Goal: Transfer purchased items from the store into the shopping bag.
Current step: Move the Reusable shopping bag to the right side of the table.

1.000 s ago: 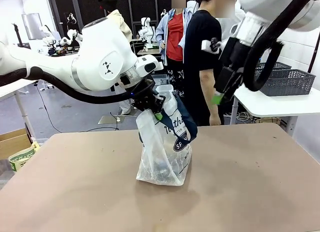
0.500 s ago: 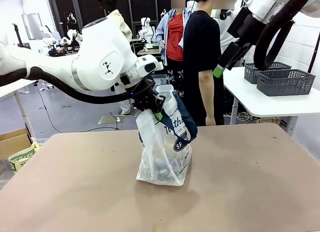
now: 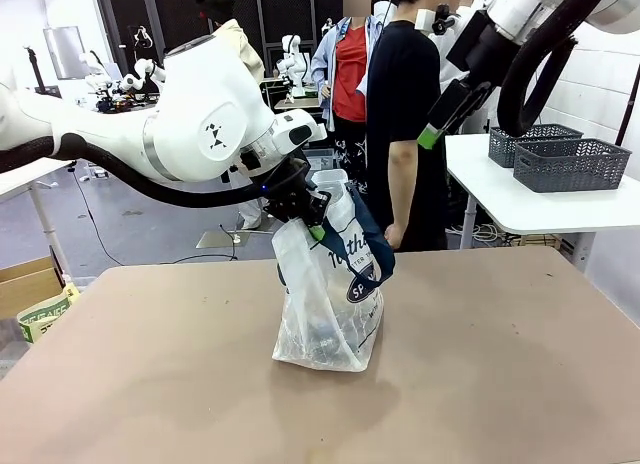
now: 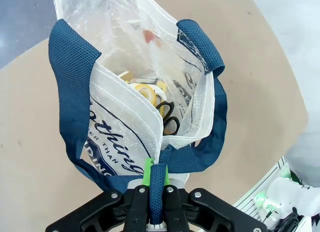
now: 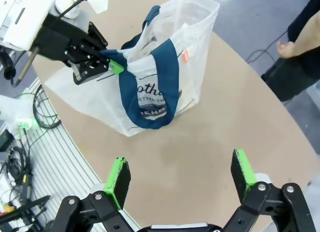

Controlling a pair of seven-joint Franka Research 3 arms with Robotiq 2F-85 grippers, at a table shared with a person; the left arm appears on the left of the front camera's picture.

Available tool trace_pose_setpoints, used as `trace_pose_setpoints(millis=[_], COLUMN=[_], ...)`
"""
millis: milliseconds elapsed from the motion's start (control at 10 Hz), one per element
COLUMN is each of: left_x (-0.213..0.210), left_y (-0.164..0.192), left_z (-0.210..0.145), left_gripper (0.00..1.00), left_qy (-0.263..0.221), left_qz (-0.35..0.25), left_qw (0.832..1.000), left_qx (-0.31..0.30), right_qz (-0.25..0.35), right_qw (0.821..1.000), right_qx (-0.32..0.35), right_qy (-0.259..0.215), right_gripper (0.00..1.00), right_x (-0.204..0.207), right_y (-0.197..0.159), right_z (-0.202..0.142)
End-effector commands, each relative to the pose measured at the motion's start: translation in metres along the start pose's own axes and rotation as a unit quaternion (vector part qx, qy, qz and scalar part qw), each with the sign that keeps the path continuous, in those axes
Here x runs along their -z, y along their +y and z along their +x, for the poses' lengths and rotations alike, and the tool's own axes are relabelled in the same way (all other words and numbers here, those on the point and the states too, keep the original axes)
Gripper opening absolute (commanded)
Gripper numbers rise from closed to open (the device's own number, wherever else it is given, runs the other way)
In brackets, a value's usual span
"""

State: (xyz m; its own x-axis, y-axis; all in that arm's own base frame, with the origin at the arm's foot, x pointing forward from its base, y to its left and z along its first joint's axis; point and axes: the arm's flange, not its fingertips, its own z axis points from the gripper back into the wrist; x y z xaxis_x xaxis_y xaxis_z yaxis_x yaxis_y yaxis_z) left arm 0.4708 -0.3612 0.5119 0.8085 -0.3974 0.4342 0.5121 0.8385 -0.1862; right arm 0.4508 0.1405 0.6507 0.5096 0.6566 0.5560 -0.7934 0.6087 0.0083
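Left gripper (image 3: pixel 314 227) clamped tight on a navy strap handle (image 4: pixel 159 189) of the shopping bag (image 3: pixel 330 304), green pad pressed against the strap in the left wrist view. Bag standing upright near the middle of the counter (image 3: pixel 500 384), held up by that handle, mouth open. Purchased items (image 4: pixel 150 97) down inside the bag: yellow and black packages, plus something with black loop handles like scissors, only partly visible. Second navy handle (image 5: pixel 167 82) draped down the bag's printed side in the right wrist view.

Right gripper (image 5: pixel 181 179) spread wide, holding nothing, raised high above the counter, bag well below it. Same gripper (image 3: pixel 430 136) up near the top of the front view, close to a person in a black shirt (image 3: pixel 405 104) at the far side. Grey lattice baskets (image 3: pixel 570 162) on a white side table (image 3: pixel 530 209) beyond.
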Motion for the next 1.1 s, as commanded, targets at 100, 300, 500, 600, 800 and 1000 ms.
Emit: trace_pose_setpoints(millis=[100,300,500,600,800,1000], left_x=[0.000,0.000,0.000,-0.006,-0.033,-0.064], left_y=[0.000,0.000,0.000,0.001,0.001,0.004], left_z=[0.000,0.000,0.000,0.006,0.021,0.029], left_gripper=[0.00,0.00,0.00,0.00,0.00,0.00], left_qy=[0.000,0.000,0.000,0.004,0.009,0.031], left_qz=[0.000,0.000,0.000,0.017,0.053,0.096], left_qw=[1.000,1.000,1.000,1.000,0.998,0.995], left_qx=[0.000,0.000,0.000,0.002,-0.009,-0.010], right_qz=[0.002,0.002,0.002,0.002,0.002,0.002], right_qw=[1.000,1.000,1.000,1.000,1.000,1.000], right_qx=[0.002,0.002,0.002,0.002,0.002,0.002], right_qy=[0.005,0.005,0.005,0.005,0.005,0.005], right_gripper=[1.00,1.00,1.00,1.00,1.00,1.00], right_x=[0.000,0.000,0.000,0.000,0.000,0.000], right_y=[0.002,0.002,0.002,0.002,0.002,0.002], right_z=[-0.007,-0.007,-0.007,-0.007,-0.007,-0.007])
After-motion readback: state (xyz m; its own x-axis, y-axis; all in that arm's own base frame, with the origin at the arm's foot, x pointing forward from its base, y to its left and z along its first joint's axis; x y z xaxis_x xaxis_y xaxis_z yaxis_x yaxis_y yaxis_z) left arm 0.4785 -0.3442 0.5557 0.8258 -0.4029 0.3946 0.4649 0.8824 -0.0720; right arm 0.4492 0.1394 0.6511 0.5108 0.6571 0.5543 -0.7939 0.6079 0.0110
